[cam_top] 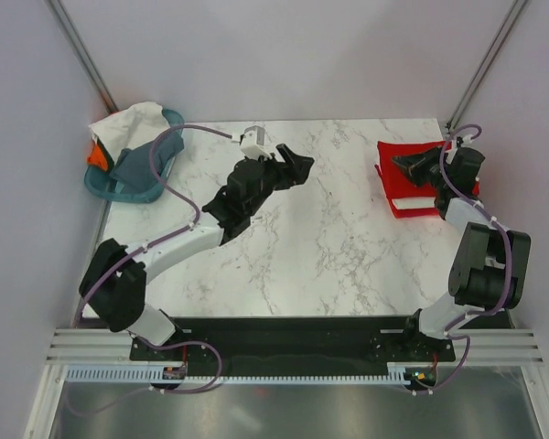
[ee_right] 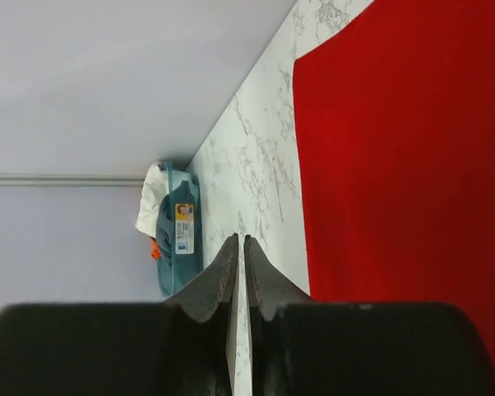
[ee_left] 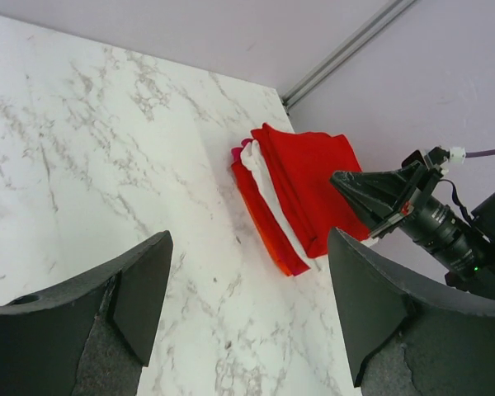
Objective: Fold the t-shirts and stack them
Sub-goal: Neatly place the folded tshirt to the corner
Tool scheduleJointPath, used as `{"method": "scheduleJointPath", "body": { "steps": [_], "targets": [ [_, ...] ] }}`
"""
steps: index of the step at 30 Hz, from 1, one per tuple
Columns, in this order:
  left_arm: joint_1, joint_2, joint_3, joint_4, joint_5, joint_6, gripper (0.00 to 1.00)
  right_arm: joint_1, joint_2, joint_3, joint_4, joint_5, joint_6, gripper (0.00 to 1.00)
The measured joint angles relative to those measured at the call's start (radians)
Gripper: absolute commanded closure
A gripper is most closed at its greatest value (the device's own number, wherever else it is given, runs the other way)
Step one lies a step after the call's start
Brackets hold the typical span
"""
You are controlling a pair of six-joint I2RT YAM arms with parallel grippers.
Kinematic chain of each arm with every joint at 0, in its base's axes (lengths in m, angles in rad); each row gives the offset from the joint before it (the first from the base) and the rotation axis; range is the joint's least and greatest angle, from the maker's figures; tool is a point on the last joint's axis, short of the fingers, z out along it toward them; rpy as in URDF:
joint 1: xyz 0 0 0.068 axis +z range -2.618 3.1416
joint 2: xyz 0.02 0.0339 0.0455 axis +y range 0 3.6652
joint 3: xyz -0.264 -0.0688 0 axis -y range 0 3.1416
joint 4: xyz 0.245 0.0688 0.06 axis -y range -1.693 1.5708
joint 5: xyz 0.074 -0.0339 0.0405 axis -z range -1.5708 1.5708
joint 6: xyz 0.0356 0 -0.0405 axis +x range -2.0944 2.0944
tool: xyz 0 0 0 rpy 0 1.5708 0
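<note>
A folded stack of t-shirts (cam_top: 412,194) lies at the table's far right, with a bright red tee (ee_left: 309,181) on top, a white layer (ee_left: 268,196) below it and red and orange ones underneath. My right gripper (cam_top: 404,165) hovers over the stack's left part, jaws shut with only a sliver between them and no cloth in them (ee_right: 241,241). The red tee (ee_right: 404,165) fills the right side of the right wrist view. My left gripper (cam_top: 297,165) hangs over the middle of the table, open and empty (ee_left: 249,241), pointing toward the stack.
A teal basket (cam_top: 110,189) sits at the far left corner, holding a white tee (cam_top: 128,123), a grey one (cam_top: 137,165) and an orange one (cam_top: 96,155); the basket (ee_right: 181,239) also appears beyond my right fingers. Marble tabletop (cam_top: 329,247) lies between basket and stack.
</note>
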Motion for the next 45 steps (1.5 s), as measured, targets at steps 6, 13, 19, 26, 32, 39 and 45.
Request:
{"method": "scheduleJointPath", "body": {
  "steps": [6, 13, 19, 26, 32, 39, 45],
  "targets": [
    [-0.001, -0.149, -0.138, -0.026, -0.003, 0.005, 0.17, -0.001, -0.006, -0.109, 0.121, 0.003, 0.029, 0.89],
    [-0.001, -0.197, -0.218, -0.040, 0.002, 0.005, 0.18, -0.013, 0.098, -0.204, 0.273, 0.008, 0.047, 0.90],
    [-0.001, -0.198, -0.266, -0.069, 0.011, 0.004, 0.19, -0.022, 0.130, -0.201, 0.292, -0.009, 0.056, 0.88],
    [-0.001, -0.217, -0.275, -0.094, 0.018, 0.005, 0.19, -0.064, 0.006, -0.114, 0.213, 0.000, 0.039, 0.86],
    [-0.001, -0.244, -0.285, -0.105, 0.018, 0.005, 0.19, -0.131, 0.045, -0.119, 0.293, -0.009, 0.063, 0.87],
    [-0.001, -0.274, -0.309, -0.118, 0.018, 0.010, 0.18, -0.164, 0.203, -0.197, 0.371, -0.029, 0.109, 0.86],
    [-0.001, -0.302, -0.333, -0.132, 0.018, 0.016, 0.18, -0.198, 0.198, -0.178, 0.401, -0.063, 0.155, 0.85]
  ]
}}
